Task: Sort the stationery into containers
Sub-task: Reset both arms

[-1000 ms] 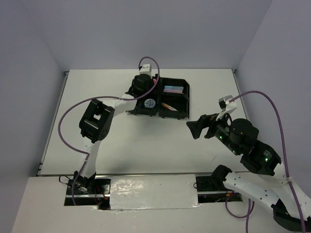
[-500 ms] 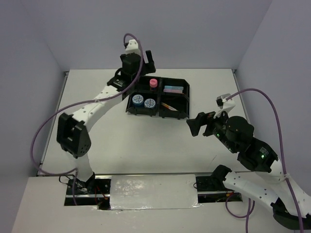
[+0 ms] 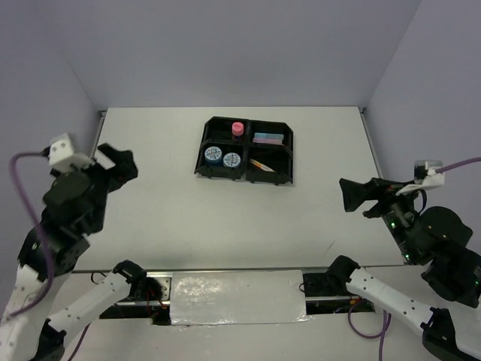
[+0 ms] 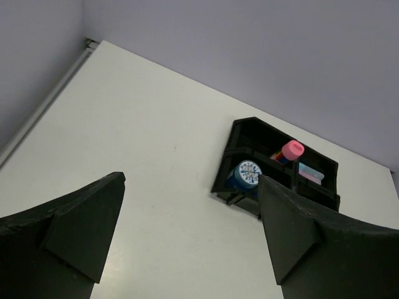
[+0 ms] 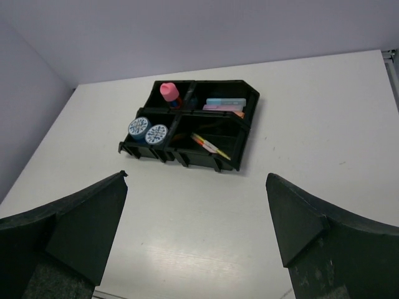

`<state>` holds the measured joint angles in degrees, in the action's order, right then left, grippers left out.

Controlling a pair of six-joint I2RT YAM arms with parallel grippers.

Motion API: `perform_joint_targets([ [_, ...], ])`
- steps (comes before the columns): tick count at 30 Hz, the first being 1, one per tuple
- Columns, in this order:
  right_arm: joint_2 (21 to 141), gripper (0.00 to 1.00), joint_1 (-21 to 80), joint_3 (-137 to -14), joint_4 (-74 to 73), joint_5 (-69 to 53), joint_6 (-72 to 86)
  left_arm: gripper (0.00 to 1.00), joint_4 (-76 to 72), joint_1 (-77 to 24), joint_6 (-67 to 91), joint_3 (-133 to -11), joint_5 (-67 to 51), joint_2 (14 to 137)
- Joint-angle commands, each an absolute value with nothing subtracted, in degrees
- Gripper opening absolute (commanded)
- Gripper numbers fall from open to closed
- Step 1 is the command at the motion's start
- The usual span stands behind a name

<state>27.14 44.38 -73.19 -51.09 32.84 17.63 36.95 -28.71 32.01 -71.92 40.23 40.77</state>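
Observation:
The black four-compartment tray (image 3: 288, 161) sits at the table's far middle. Two blue-and-white tape rolls (image 3: 213, 156) share its near left compartment. The pink-capped bottle (image 3: 237, 128) stands in the far left one. Pastel markers (image 3: 268, 138) lie in the far right one, and thin pens (image 3: 261, 165) in the near right. My left gripper (image 3: 116, 167) is open and empty, raised at the near left. My right gripper (image 3: 353, 194) is open and empty, raised at the right. The right wrist view shows the tray (image 5: 251, 118), rolls (image 5: 138, 126), bottle (image 5: 168, 91), markers (image 5: 224, 104) and pens (image 5: 211, 146) beyond its gripper (image 5: 196, 176).
In the left wrist view the tray (image 4: 223, 174), one tape roll (image 4: 249, 172) and the bottle (image 4: 292, 150) lie beyond the open left gripper (image 4: 190, 180). Grey walls enclose the white table (image 3: 180, 203) at the left, back and right.
My left arm has swung back from above the tray to the near left, and its gripper is empty. My right arm has drawn back to the right.

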Motion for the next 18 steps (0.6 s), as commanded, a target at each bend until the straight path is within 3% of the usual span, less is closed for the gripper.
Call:
perform_joint_targets([
  [1, 25.76, 1.0, 44.56, -74.27, -59.23, 34.45, 19.07, 0.99, 44.55, -28.65, 31.39, -68.12, 41.66, 33.07],
  [9, 18.29, 1.0, 44.56, -70.4, -61.35, 35.77, 18.72, 0.99, 47.63, -28.65, 28.03, -58.72, 41.66, 17.6],
  [18, 14.24, 1.0, 44.56, -63.28, -55.81, 33.05, 18.19, 0.99, 46.58, -28.83, 30.41, -53.09, 44.47, 10.37],
])
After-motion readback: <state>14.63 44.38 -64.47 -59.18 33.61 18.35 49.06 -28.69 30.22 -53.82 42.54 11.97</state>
